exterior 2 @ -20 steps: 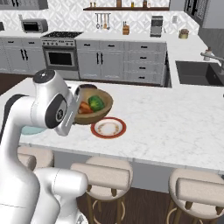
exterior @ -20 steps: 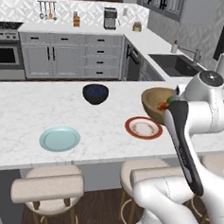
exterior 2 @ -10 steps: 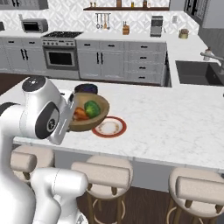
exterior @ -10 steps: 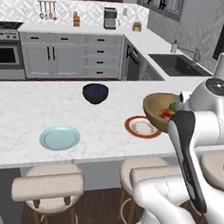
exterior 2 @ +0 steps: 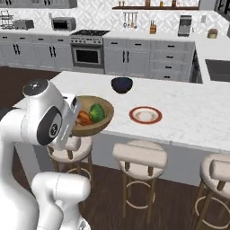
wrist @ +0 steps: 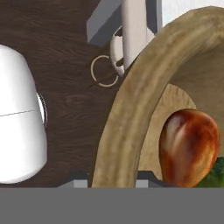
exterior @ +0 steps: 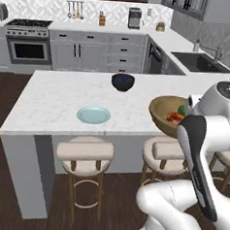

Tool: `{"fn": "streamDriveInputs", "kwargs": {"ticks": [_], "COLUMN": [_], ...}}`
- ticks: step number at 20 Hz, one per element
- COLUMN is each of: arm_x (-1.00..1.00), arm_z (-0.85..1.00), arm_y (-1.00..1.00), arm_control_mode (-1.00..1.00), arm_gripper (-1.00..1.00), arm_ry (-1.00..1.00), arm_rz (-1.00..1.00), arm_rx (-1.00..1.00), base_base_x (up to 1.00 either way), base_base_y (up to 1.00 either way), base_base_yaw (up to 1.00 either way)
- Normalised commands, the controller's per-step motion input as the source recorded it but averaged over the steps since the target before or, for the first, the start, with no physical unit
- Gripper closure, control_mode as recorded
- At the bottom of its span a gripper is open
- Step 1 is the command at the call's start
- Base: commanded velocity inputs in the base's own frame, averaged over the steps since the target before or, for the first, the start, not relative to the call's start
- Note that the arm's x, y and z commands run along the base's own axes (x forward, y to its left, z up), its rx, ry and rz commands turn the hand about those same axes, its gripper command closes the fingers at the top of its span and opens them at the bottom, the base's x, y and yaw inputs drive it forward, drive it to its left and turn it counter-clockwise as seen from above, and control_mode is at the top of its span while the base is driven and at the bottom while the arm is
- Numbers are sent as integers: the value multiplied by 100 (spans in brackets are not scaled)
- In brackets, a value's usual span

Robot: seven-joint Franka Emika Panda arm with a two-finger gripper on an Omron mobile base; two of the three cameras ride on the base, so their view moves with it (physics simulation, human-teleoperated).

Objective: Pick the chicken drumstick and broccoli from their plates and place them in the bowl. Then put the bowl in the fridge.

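Lifted off the tabletop (exterior 2: 188, 108), the wooden bowl (exterior 2: 104, 117) rides on the gripper (wrist: 114, 177), clamped at its rim, with drumstick (wrist: 189, 146) and broccoli (exterior 2: 96, 111) inside. Carry step underway; next, drive to the fridge keeping it level.

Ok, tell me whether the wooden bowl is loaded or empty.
Loaded. The bowl holds both the chicken drumstick and the broccoli, and it is lifted off the counter, past its edge.

Two rear base views sharing the island (exterior: 54, 100), close hand view downward
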Motion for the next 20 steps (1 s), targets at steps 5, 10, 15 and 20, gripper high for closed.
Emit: {"fn": "streamDriveInputs", "kwargs": {"ticks": [5,10,15,20], "arm_x": [0,0,0,0], "arm_z": [0,0,0,0], "arm_y": [0,0,0,0], "arm_control_mode": [100,100,100,100], "arm_gripper": [100,100,100,100], "arm_ry": [0,0,0,0], "arm_rz": [0,0,0,0], "arm_rx": [0,0,0,0], "base_base_x": [-2,9,81,99], "base_base_y": [100,100,100,100], "base_base_yaw": [69,55,2,-5]}}
